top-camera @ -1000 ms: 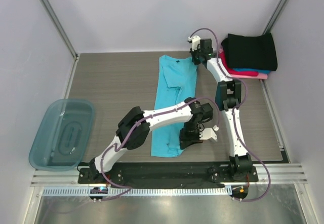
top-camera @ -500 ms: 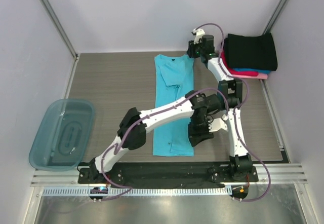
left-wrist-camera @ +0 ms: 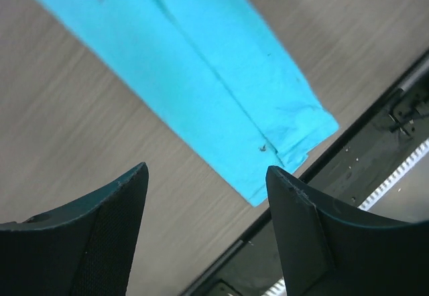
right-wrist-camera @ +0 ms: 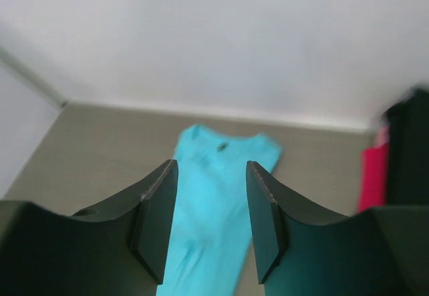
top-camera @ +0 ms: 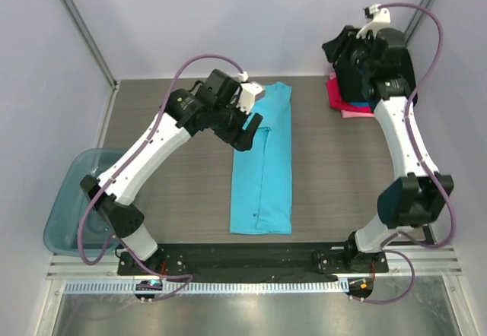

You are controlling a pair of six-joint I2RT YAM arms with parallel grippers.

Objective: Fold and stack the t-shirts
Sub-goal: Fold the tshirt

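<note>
Translucent blue-grey bin (top-camera: 62, 213): lower left of the top view, at the left edge of the table (top-camera: 175, 191), partly behind the left arm; left gripper (top-camera: 246, 128): upper centre, raised over the left edge of the shirt's collar end, fingers spread wide, holding nothing; turquoise t-shirt (top-camera: 265, 172): centre, folded lengthwise into a long narrow strip, flat on the table, collar toward the back wall; right gripper (top-camera: 341, 49): upper right, raised, fingers parted, empty; pink t-shirt (top-camera: 339, 97): upper right, folded, mostly behind the right arm; black t-shirt (right-wrist-camera: 410, 142): right edge of the right wrist view, blurred, touching the pink.
</note>
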